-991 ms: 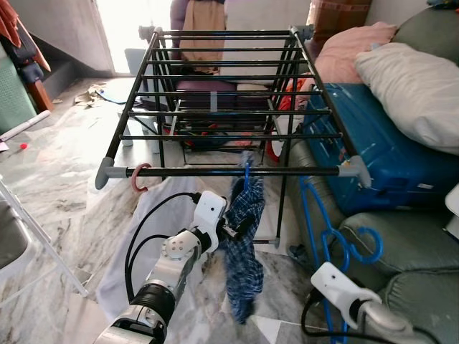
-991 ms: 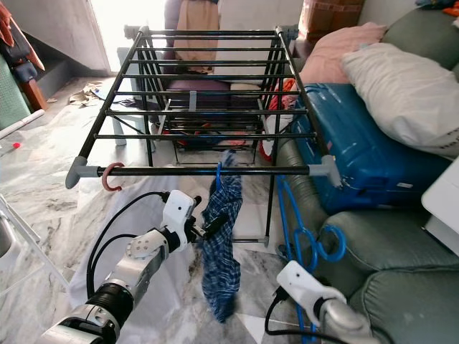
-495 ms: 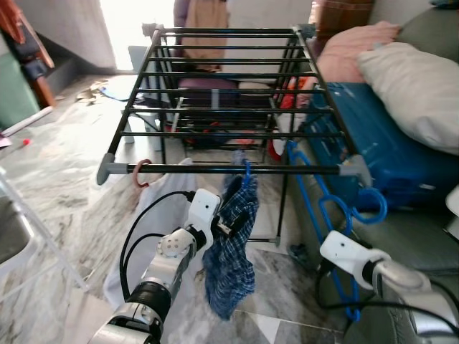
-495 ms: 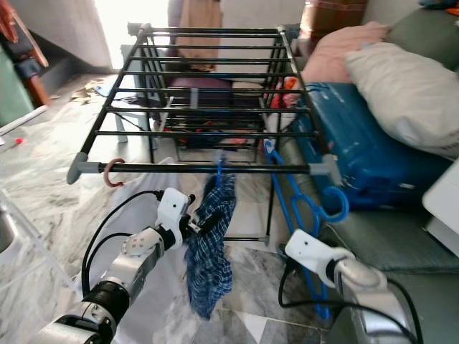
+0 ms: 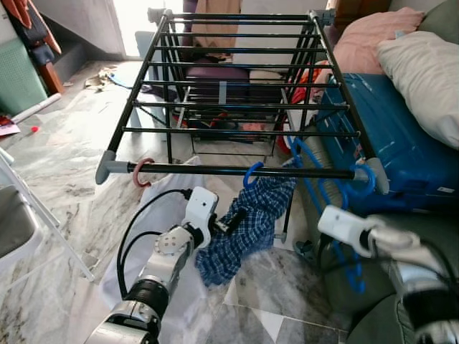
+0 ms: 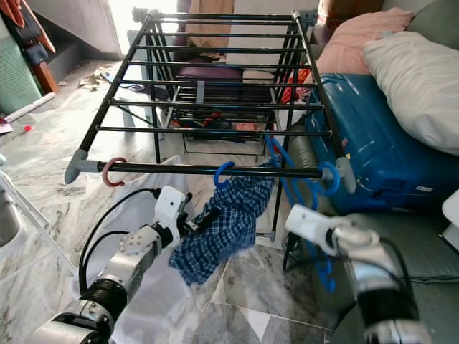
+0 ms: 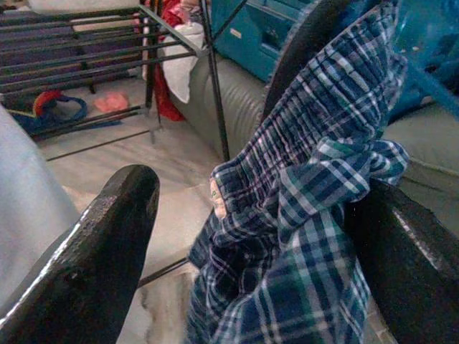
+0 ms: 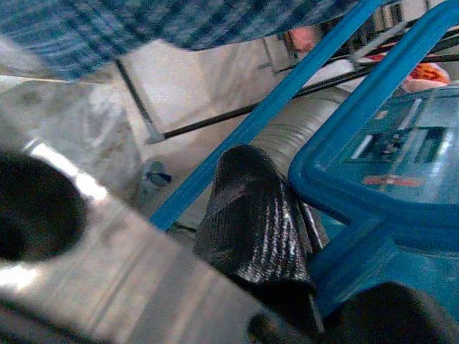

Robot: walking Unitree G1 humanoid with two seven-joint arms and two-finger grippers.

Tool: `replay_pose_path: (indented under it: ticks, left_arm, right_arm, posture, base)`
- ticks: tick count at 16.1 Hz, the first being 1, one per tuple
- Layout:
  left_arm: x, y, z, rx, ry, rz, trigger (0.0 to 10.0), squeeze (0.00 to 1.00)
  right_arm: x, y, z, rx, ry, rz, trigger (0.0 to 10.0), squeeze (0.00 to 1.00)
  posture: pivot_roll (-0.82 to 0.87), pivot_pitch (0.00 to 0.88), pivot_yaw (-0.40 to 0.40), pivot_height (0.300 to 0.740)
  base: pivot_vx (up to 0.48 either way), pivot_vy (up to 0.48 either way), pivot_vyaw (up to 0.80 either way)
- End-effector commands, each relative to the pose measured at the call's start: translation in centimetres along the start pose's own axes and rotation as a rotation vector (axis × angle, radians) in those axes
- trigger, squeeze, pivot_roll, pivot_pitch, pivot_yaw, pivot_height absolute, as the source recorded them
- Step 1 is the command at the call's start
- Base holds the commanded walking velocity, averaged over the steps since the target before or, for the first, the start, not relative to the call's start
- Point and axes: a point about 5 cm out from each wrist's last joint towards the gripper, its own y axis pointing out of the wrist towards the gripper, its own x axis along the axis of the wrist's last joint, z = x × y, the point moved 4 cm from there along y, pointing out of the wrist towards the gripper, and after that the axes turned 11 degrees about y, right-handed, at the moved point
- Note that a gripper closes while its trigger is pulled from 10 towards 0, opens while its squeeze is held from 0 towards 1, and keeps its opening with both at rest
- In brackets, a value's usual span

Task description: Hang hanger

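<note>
A black drying rack [image 5: 237, 106] stands before me. On its front bar [image 5: 201, 170] a blue hook [image 5: 252, 173] carries a plaid blue cloth [image 5: 247, 226]. My left gripper [image 7: 251, 215] is open around that cloth, which bunches against one finger [image 7: 409, 272] and stays apart from the other finger [image 7: 100, 251]. My right gripper [image 8: 323, 265] is shut on a blue hanger [image 8: 287, 107], below and near the bar's right end. The hanger's hook [image 5: 367, 179] sits at the grey end cap; I cannot tell if it rests on the bar.
A pink hook [image 5: 141, 172] hangs at the front bar's left end. A blue suitcase [image 5: 401, 136] and a sofa with pillows [image 5: 423, 64] crowd the right side. A white sheet [image 5: 125, 272] hangs from the pink hook, and a folding frame [image 5: 29, 215] stands at left.
My right arm has lifted the blue hanger from low beside the sofa up to the front bar's right end. The plaid cloth's lower part has swung toward my left arm. The camera shifted.
</note>
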Motion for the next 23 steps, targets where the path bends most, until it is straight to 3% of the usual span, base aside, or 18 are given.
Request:
replay_pose_path:
  ticks: [1, 7, 18, 21, 23]
  left_arm:
    - [0.5, 0.0, 0.6, 0.012, 0.012, -0.006, 10.0, 0.00]
    - [-0.3, -0.4, -0.1, 0.002, 0.014, 0.012, 10.0, 0.00]
    - [-0.9, -0.7, -0.4, 0.005, 0.020, 0.044, 10.0, 0.00]
    - [-0.4, -0.7, -0.4, 0.019, 0.007, 0.013, 10.0, 0.00]
    - [-0.2, -0.6, 0.6, 0.074, 0.010, 0.017, 10.0, 0.00]
  right_arm:
    - [1.1, -0.1, -0.6, -0.014, -0.006, -0.029, 10.0, 0.00]
    - [-0.4, 1.5, -1.2, -0.024, -0.013, 0.081, 10.0, 0.00]
    - [-4.0, 2.1, -1.6, -0.035, 0.027, 0.186, 10.0, 0.00]
    - [-3.0, 2.1, -2.6, -0.113, 0.023, 0.119, 10.0, 0.00]
    - [-1.2, 1.6, -4.6, -0.260, 0.093, 0.002, 10.0, 0.00]
  posture:
    - [0.05, 0.000, -0.024, 0.740]
    - [0.05, 0.000, -0.036, 0.740]
    - [0.05, 0.000, -0.058, 0.740]
    - [0.05, 0.000, -0.056, 0.740]
    - [0.05, 0.000, -0.053, 0.740]
  base:
    - [0.000, 0.000, 0.00]
    - [0.000, 0.000, 0.00]
    - [0.000, 0.000, 0.00]
    - [0.000, 0.000, 0.00]
    - [0.000, 0.000, 0.00]
